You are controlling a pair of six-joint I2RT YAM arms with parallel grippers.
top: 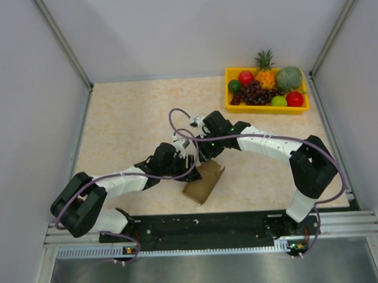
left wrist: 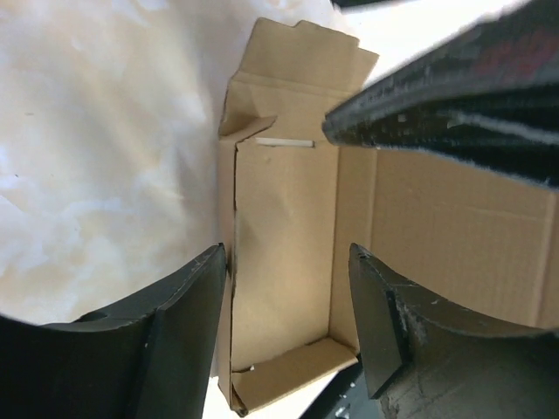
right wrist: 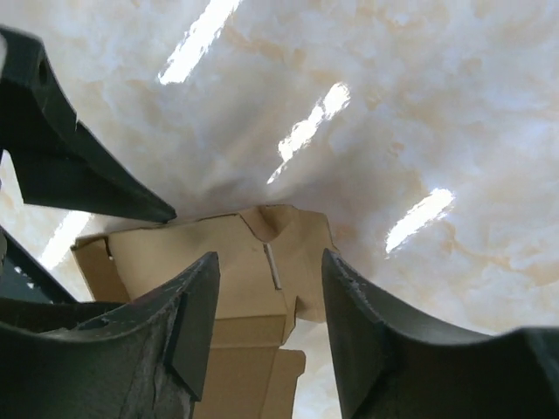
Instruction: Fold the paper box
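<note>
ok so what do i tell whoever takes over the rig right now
Left fingers: open, straddling the paper box, with no clear clamp on it.
Right fingers: open, just above the box's end flap, close to the left ones.
Box: mid-table in front of both arms, partly folded into an open trough.
Done: side walls raised.
Left: end flaps look loose and need tucking; the box is not closed yet.
</note>
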